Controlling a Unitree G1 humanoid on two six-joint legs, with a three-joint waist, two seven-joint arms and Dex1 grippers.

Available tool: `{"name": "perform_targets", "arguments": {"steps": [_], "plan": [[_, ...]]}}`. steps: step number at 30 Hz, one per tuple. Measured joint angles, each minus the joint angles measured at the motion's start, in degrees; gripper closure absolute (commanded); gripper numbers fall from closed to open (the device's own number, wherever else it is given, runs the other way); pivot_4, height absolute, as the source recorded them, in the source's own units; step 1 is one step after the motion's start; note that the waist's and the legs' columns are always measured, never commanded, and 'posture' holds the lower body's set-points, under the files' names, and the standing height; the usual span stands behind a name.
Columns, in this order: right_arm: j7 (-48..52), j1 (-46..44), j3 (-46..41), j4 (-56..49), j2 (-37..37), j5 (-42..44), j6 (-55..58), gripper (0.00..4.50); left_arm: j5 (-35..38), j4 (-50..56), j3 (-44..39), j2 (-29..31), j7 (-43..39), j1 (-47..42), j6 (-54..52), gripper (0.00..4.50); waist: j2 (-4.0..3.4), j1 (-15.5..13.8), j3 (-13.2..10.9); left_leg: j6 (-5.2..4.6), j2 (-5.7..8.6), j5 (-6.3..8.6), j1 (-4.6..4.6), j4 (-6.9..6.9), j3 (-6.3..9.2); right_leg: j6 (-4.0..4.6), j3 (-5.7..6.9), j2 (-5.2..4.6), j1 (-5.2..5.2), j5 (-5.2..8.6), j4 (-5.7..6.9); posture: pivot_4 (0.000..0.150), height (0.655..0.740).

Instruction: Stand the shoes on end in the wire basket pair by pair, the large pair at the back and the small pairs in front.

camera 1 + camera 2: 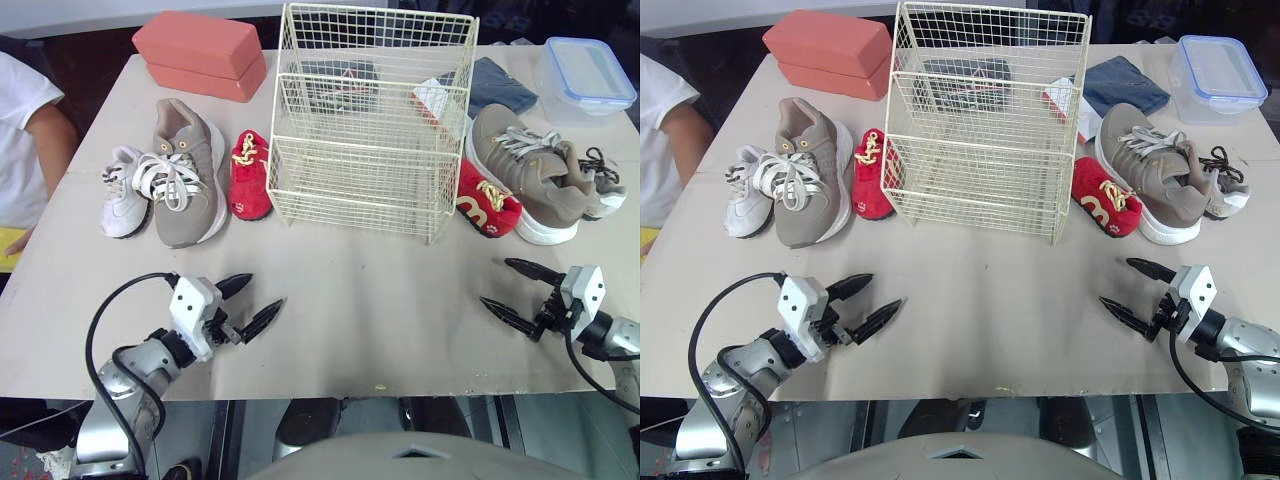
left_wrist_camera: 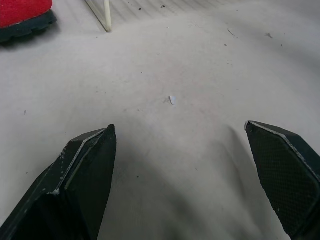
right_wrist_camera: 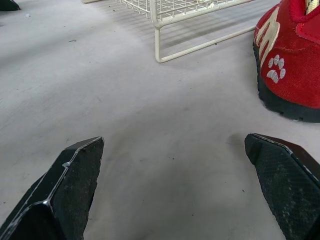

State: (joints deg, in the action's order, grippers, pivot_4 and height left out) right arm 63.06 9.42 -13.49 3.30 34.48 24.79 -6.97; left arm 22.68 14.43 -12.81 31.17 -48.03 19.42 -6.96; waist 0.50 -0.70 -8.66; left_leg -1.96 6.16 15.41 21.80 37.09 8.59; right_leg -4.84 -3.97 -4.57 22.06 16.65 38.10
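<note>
The left gripper sits low over the near part of the table. Its two black fingers are spread wide and hold nothing. The right gripper is likewise wide apart and empty, near the front edge on the other side. Both point at bare tabletop towards the wire basket.

The basket stands upright mid-table with its long side running across, and no shoe is in it.

To its left three shoes lie flat side by side, their long axes running near to far:
- A small red shoe with yellow laces lies just beside the basket.
- A large taupe sneaker has its toe towards the robot.
- A small white sneaker touches the taupe one.

To the basket's right lies the other half of each pair:
- A second red shoe lies just beside the basket's corner, angled. The right wrist view shows a white paw print on its side.
- The other taupe sneaker lies behind it with its toe away from the robot, slanting towards the basket.
- A white sneaker with dark laces is mostly hidden behind that one.

I cannot tell which end of either red shoe is the toe.

At the back are a salmon-pink box, a folded dark blue cloth and a clear tub with a blue lid. Its contents cannot be made out. A dark item shows through the mesh, unclear. A person's arm is cut off at the left edge.
</note>
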Motion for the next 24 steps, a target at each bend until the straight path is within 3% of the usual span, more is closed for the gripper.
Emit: {"name": "perform_targets", "arguments": {"steps": [10,14,20,24], "plan": [[-0.39,-2.00,0.41,-0.95,-0.06,-0.44,-0.82,0.00,-0.17,-3.30,0.01,0.61,-2.03,-3.47,0.49,0.04,0.00,-0.03,0.00,0.00,0.00,0.00,0.00,0.00,0.02,0.00,0.03,0.00,0.00,0.00,0.00,0.150,0.7400],[0.21,-2.40,1.91,-8.66,0.20,1.82,0.92,0.00,0.49,-4.03,0.06,1.19,-5.35,-5.14,2.55,0.04,-0.01,0.20,0.00,0.01,-0.01,0.00,0.01,0.01,0.03,0.01,0.02,0.01,0.01,-0.01,0.01,0.150,0.7400],[-0.78,-11.09,4.72,-23.44,2.97,7.87,9.17,0.00,9.79,-0.99,-1.92,7.02,-14.41,-6.60,-0.05,0.04,0.02,0.42,-0.06,0.00,-0.03,0.00,0.04,0.01,0.10,0.04,0.09,0.02,0.02,-0.03,0.00,0.150,0.7400],[-2.68,-18.39,8.08,-25.79,4.15,6.00,12.49,0.00,17.60,4.56,-6.28,12.86,-17.64,-10.37,-4.62,0.04,0.08,0.03,-0.09,0.17,-0.03,-0.10,0.13,0.03,0.26,0.05,0.28,0.01,0.01,-0.03,-0.10,0.150,0.7400]]}}
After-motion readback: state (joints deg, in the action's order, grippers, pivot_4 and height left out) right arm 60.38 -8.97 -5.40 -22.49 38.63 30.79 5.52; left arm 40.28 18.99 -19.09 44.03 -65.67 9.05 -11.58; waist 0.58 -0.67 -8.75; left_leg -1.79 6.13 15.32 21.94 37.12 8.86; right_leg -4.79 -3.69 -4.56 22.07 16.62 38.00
